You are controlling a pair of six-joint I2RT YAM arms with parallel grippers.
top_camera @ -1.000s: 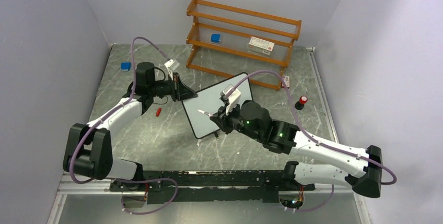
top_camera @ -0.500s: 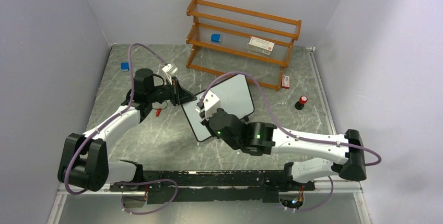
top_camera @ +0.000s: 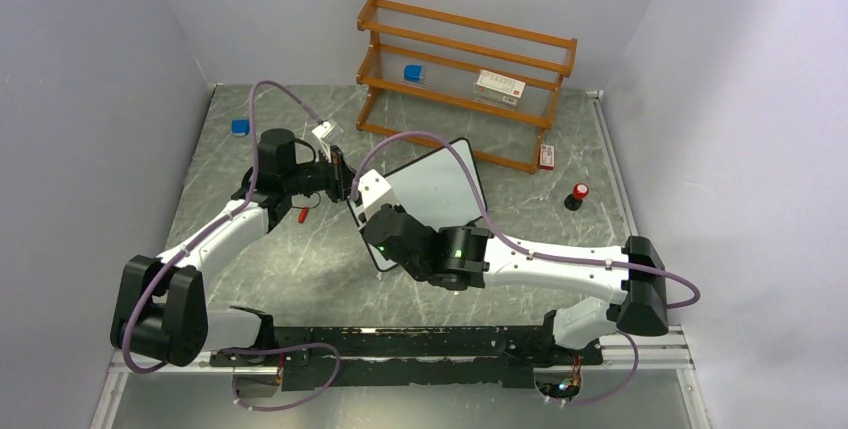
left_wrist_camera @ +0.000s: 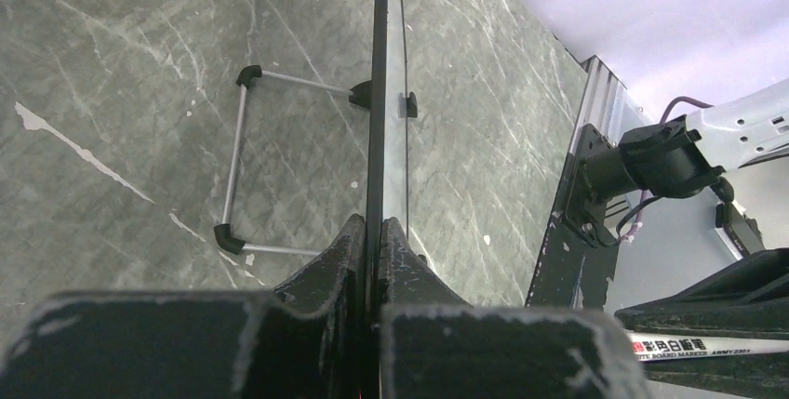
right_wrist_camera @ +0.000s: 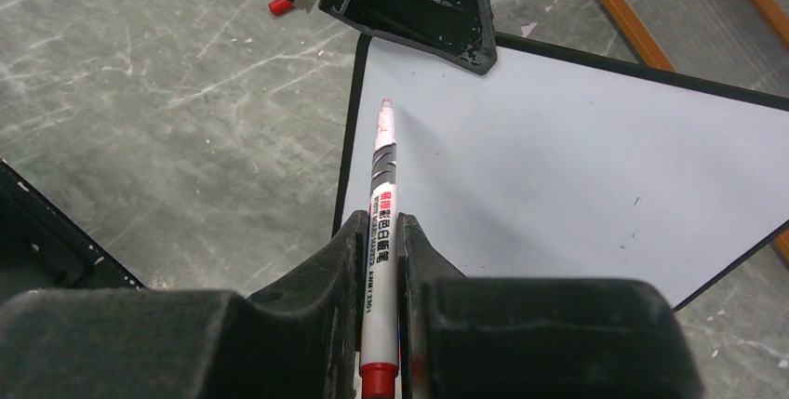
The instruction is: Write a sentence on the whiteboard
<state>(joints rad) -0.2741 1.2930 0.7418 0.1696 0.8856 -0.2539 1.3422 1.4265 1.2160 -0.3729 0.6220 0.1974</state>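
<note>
Clamping the whiteboard (top_camera: 445,184) by its edge near the wooden shelf (top_camera: 465,24), the left gripper (left_wrist_camera: 375,236) steadies it; the right gripper (right_wrist_camera: 380,232) pinches a marker (right_wrist_camera: 384,162), tip seemingly hovering. Next: touch down, begin writing.

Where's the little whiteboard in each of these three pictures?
Top external: the whiteboard mid-table, in front of the wooden shelf.
Left wrist: the whiteboard edge-on, a thin dark line up the middle.
Right wrist: the whiteboard's white face fills the right half.
Shared landmark: the left gripper, clamped on its edge.
</note>
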